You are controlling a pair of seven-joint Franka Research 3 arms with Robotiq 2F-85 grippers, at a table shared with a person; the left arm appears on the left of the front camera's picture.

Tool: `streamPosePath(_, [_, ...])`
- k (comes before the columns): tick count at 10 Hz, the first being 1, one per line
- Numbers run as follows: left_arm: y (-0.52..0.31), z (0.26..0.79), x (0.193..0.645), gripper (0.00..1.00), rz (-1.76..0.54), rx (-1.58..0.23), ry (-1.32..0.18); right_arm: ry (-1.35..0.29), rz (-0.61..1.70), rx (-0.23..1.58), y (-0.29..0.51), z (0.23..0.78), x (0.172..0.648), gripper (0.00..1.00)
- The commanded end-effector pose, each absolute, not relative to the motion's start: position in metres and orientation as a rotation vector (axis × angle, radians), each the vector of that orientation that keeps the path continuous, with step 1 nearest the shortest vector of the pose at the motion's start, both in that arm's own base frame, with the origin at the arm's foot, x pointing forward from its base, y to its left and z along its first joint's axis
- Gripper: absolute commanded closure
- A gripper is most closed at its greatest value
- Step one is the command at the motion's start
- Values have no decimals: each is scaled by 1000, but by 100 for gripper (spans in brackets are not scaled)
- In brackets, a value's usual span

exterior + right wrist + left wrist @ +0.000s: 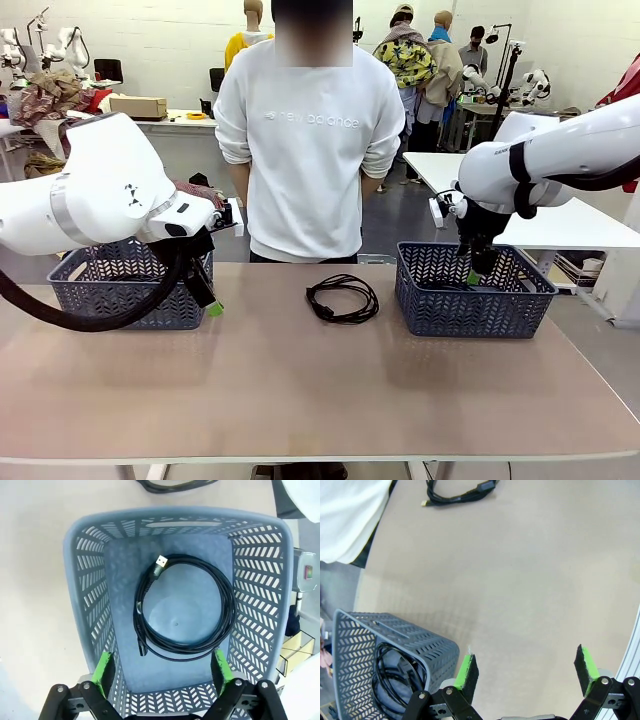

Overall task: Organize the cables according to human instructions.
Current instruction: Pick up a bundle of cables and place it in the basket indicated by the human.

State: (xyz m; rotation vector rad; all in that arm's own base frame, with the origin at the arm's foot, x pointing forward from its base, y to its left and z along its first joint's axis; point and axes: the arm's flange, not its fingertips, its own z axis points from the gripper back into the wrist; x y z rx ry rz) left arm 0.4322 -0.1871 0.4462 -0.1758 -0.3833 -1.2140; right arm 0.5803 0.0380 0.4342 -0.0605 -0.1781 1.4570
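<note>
- Right wrist view has one coiled cable lying flat on the floor of the right basket, mid-frame. Its USB plug points toward the upper left, the other end toward the bottom.
- Right gripper fingers are spread wide and empty, the coil sitting just above and between them.
- Second cable is loose on the table, center of the front view, long axis roughly left-right.
- Third coil sits in the left basket, lower left of the left wrist view.
- Left gripper is also spread wide, holding nothing, with that coil off to its left.
- So: three cables counted, two baskets.
</note>
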Motion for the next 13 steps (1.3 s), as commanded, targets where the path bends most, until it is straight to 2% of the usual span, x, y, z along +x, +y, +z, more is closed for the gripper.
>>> streamPosePath(1, [-187, 448, 432, 0, -1205, -171, -378, -194, 1429, -63, 37, 439, 587, 0])
streamPosePath(6, [-187, 448, 432, 0, -1205, -171, -378, -178, 1455, -60, 38, 434, 580, 0])
streamPosePath(10, [-187, 448, 432, 0, -1205, -171, -378, -251, 1251, -12, 66, 478, 535, 0])
streamPosePath(13, [-187, 448, 432, 0, -1205, -171, -378, -280, 1111, 54, 94, 489, 497, 0])
